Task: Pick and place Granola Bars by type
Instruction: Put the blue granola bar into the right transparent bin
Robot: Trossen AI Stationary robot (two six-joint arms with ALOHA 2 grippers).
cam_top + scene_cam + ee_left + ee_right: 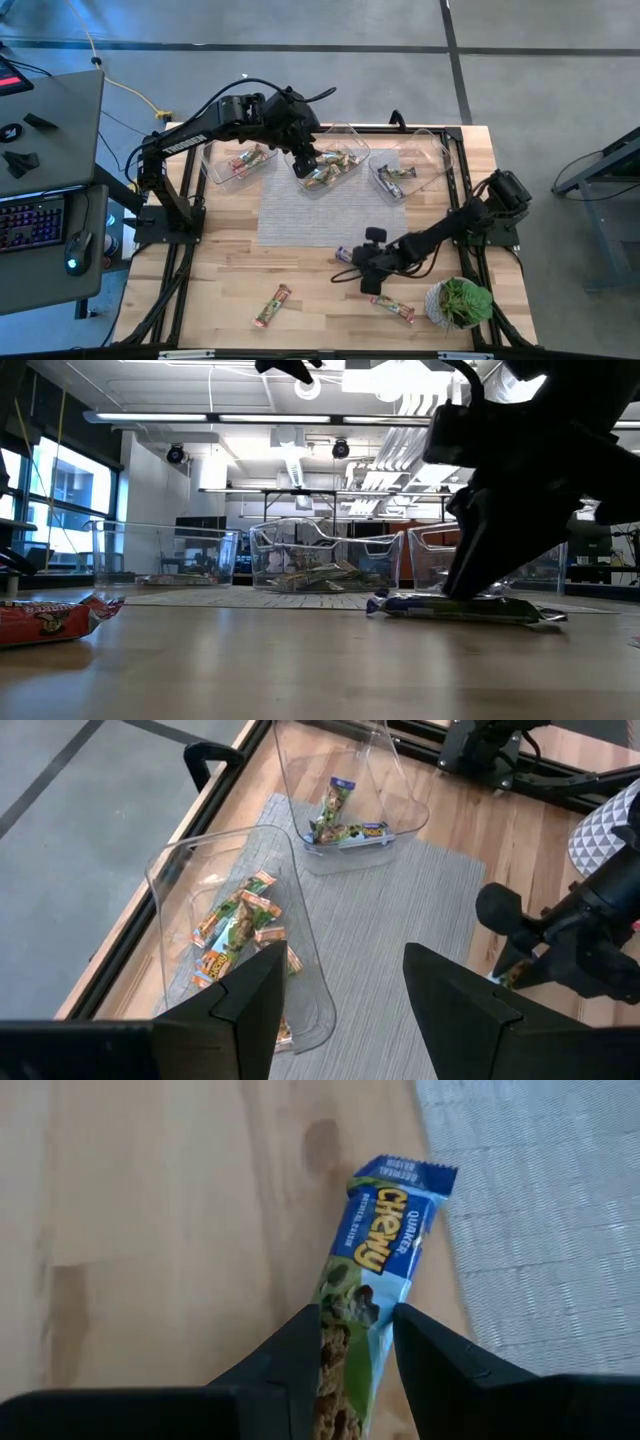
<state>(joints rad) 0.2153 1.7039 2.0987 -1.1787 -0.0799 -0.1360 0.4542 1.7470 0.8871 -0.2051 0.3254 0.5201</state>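
Bars lay in several places in the high view: two red ones loose on the table (230, 260) near its front edge, one (272, 306) on the left and one (393, 309) beside a potted plant (460, 301), and a blue bar (347, 254) just off the grey mat's (330, 210) front edge. Three clear tubs (238, 160) stood along the back edge, each holding bars too small to count there. The left arm reached out over the middle tub (335, 165), its gripper (305, 165) pointing down. The right arm stretched low across the table, its gripper (362, 268) at the blue bar.

The low view showed what the overhead one could not: the right gripper (480, 585) stood right down on the blue bar (465, 607), which lay flat on the table, and a red bar (55, 617) lay at the near left.

The left wrist view showed the left gripper (340, 1010) spread wide and empty above a tub (240, 935) of green bars, with a second tub (345, 800) holding about three bars beyond.

The right wrist view showed the right gripper (357, 1350) narrowed around the blue bar (375, 1280), a finger (300, 1350) against each long side.
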